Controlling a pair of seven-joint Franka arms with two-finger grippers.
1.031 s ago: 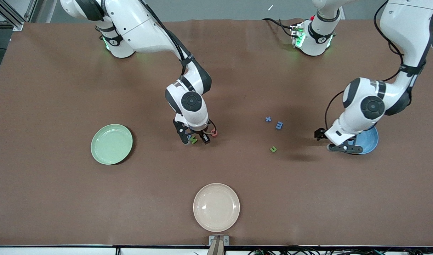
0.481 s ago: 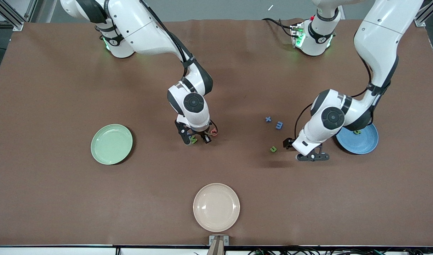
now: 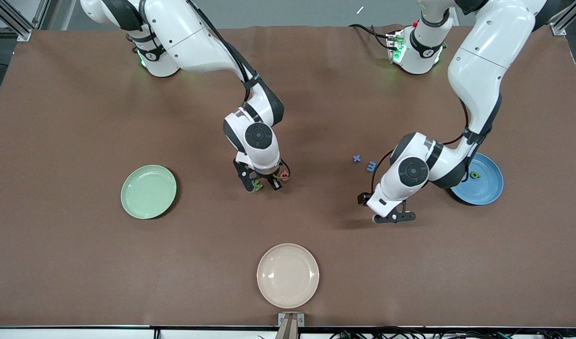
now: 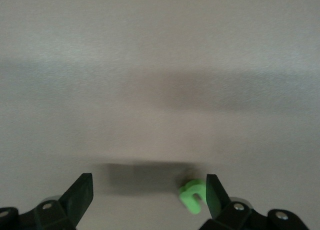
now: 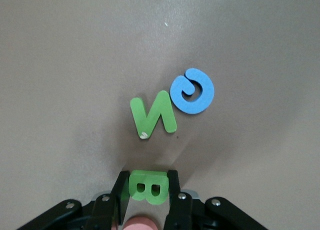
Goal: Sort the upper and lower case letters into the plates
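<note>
Left gripper [image 3: 394, 217] moved off blue plate [image 3: 486, 188], jaws spread, right gripper [image 5: 146, 190] clenched on green B [image 5: 148, 187]

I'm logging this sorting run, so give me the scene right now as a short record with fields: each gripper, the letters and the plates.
right gripper: low over mid-table, shut on the green B
beside it: green N and blue G flat on the table, touching
left gripper: open, low over the table beside a small green letter
blue plate: holds one green letter
green plate: no letters in it
loose: two blue letters toward the left arm's end
cream plate: nearest the front camera
</note>
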